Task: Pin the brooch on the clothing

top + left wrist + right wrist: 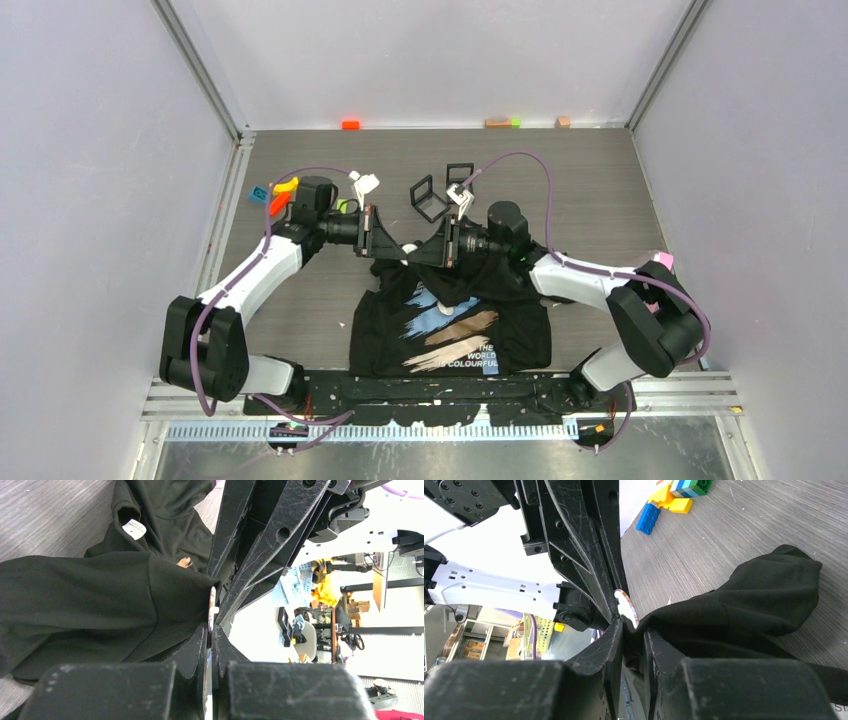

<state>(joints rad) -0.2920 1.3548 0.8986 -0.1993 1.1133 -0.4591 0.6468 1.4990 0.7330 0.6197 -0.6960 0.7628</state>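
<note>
The black T-shirt (450, 330) with white text and blue, tan and cream streaks lies at the near middle of the table, its upper part lifted. My right gripper (416, 256) is shut on a bunched fold of that cloth (749, 600), and its jaws (634, 630) pinch black fabric. My left gripper (399, 249) meets it tip to tip. It is shut (211, 627) on the brooch (213, 597), a small thin round disc seen edge-on, which rests against the cloth (100, 605). The brooch also shows in the right wrist view (626, 607), between the left fingers.
Two black open frames (432, 195) stand behind the grippers. Coloured toy bricks lie at the far left (283, 192), also in the right wrist view (674, 497). Small blocks sit along the back wall (350, 124) (497, 122). Grey walls enclose three sides.
</note>
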